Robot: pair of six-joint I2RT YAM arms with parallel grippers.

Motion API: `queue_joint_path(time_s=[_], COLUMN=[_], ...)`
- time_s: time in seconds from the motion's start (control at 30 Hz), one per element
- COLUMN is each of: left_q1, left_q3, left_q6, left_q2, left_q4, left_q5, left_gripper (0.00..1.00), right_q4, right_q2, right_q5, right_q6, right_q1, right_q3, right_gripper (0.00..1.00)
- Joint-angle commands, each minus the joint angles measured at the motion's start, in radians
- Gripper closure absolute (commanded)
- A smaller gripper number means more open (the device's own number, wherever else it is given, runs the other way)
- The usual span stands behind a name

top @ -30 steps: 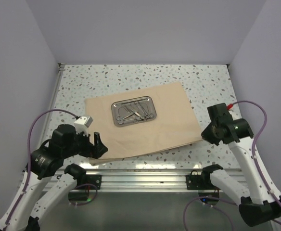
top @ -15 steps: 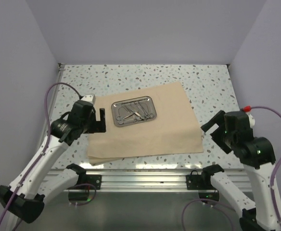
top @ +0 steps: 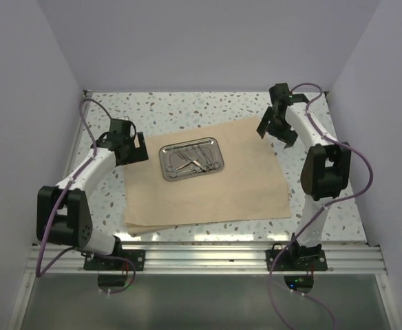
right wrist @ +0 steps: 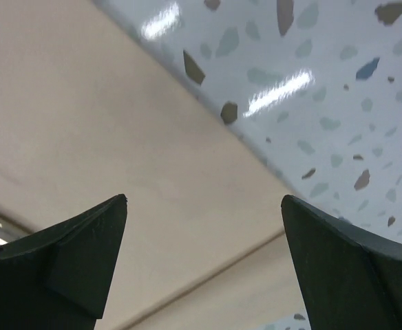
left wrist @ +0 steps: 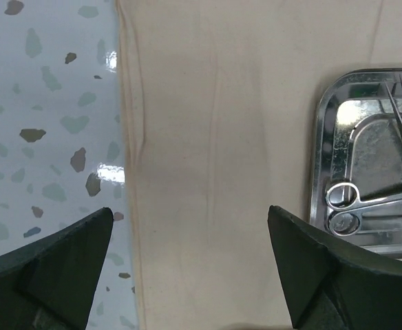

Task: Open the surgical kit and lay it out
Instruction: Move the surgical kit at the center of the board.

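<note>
The tan cloth wrap (top: pixel 208 189) of the surgical kit lies spread flat in the middle of the table. On its far half rests the shiny steel tray (top: pixel 215 146), holding the scissors and other slim metal instruments (top: pixel 191 160). My left gripper (top: pixel 133 151) hovers open over the cloth's far left corner. In the left wrist view it (left wrist: pixel 189 210) straddles the cloth (left wrist: pixel 215 137) edge, with the tray (left wrist: pixel 325 137) and scissor rings (left wrist: pixel 342 196) at right. My right gripper (top: pixel 277 134) stands open above the far right corner. In its own wrist view the right gripper (right wrist: pixel 204 199) holds nothing, with cloth (right wrist: pixel 84 124) below.
The speckled table (top: pixel 187 106) shows around the cloth on all sides. Pale walls (top: pixel 22 103) close in the left, back and right. A metal rail (top: pixel 208 254) runs along the near edge by the arm bases.
Both arms swung from the cloth's near corners up to its far corners. The right gripper went from shut to open. The cloth's near edge now lies flat.
</note>
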Motion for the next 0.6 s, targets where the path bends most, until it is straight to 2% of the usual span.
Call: queue_joint_path(time_s=[0.0,0.27,0.47,0.57], left_q1=[0.030,0.034,0.036,0.036], left_q3=[0.011,0.079,0.111,0.134], left_q6=[0.036,-0.010,-0.061,-0.088], left_q2=[0.089,0.321,0.392,0.390], left_q4=[0.157,0.199,0.188,0.132], left_q5=[0.065,0.066,0.055,-0.014], left_gripper=[0.02,0.05,0.07,0.07], right_q4=[0.026,0.025,0.031,0.057], right_q2=[0.108,0.436,0.510,0.521], right_q5=[0.004,-0.082,-0.152,-0.212], right_q6=[-0.087,-0.145,-0.128,-0.113], right_q1=[-0.077,-0.128,-0.134,-0.133], right_q3=[0.155,0.411,0.472,0.457], right_gripper=[0.02,0.05,0.09,0.10])
